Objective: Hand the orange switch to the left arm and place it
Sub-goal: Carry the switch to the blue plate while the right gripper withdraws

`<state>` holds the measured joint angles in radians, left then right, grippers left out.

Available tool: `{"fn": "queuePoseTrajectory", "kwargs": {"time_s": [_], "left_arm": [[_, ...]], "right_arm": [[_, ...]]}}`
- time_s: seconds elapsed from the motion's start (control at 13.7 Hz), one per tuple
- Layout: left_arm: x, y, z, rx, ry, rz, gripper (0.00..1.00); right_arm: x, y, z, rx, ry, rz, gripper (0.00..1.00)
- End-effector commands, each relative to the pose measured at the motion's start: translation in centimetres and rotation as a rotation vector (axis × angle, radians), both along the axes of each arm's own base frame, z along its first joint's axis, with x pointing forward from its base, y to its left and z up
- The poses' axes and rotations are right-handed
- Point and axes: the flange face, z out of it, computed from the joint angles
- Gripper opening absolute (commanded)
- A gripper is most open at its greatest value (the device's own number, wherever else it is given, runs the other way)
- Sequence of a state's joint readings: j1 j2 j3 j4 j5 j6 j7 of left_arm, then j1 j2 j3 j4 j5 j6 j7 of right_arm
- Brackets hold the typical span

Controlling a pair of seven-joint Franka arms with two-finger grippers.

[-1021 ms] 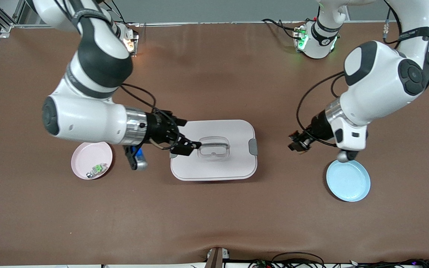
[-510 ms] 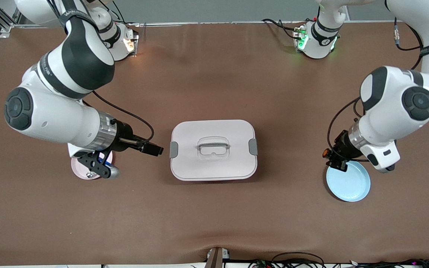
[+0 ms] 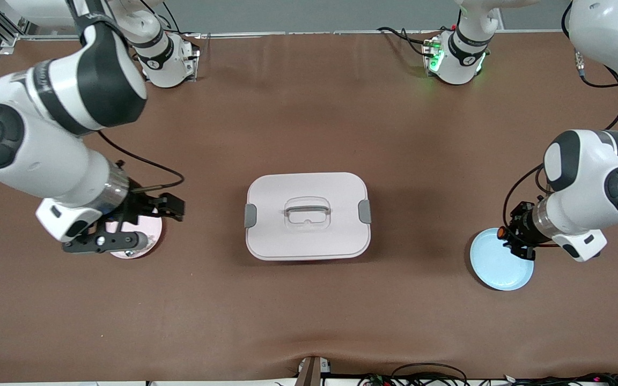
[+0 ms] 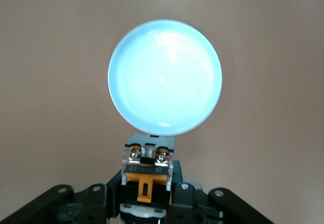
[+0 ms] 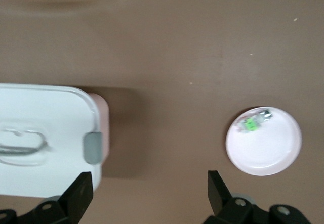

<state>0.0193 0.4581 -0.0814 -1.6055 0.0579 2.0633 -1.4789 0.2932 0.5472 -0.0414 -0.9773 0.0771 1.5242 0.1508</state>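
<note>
Over the blue plate (image 3: 502,265) at the left arm's end, the left gripper (image 3: 508,241) has its jaws clamped on the orange switch (image 3: 501,233). Right gripper (image 3: 167,206) hangs wide open, empty, apparently above the pink plate (image 3: 145,244); the box (image 3: 307,215) sits mid-table.

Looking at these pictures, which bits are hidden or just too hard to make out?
- Pink plate, front view: mostly covered by the right hand and its wrist.
- Green and clear part, right wrist view: too small for detail; hidden in the front view.
- Orange switch, left wrist view: its lower end is buried in the left hand.
- Box, right wrist view: cut off by the edge.
</note>
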Motion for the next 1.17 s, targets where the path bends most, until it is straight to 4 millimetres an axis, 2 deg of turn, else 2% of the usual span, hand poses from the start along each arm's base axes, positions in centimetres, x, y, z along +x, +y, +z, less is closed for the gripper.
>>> {"fn": "queuePoseTrajectory", "kwargs": {"time_s": [0.0,0.22,0.36,0.51,0.73,1.09], "left_arm": [[1.3,1.6,-2.0,0.033,0.01,0.045,0.0],[1.9,2.4,-5.3,0.04,0.031,0.077,0.0],[2.2,2.6,-7.7,0.044,0.028,0.081,0.0],[2.7,2.8,-8.8,0.045,0.0,0.078,0.0],[3.1,3.8,-11.6,0.054,-0.023,0.087,0.0],[3.4,4.3,-14.2,0.054,-0.055,0.09,0.0]], "right_arm": [[-0.3,-4.3,2.1,-0.026,-0.007,0.076,1.0],[-0.9,-7.3,2.2,-0.082,0.053,0.049,1.0],[-1.0,-8.2,2.6,-0.125,0.049,0.06,1.0],[-1.3,-9.2,3.6,-0.128,0.04,0.06,1.0],[-1.0,-11.3,3.6,-0.114,0.043,0.026,1.0],[-1.4,-12.4,2.7,-0.117,0.099,-0.001,1.0]]}}
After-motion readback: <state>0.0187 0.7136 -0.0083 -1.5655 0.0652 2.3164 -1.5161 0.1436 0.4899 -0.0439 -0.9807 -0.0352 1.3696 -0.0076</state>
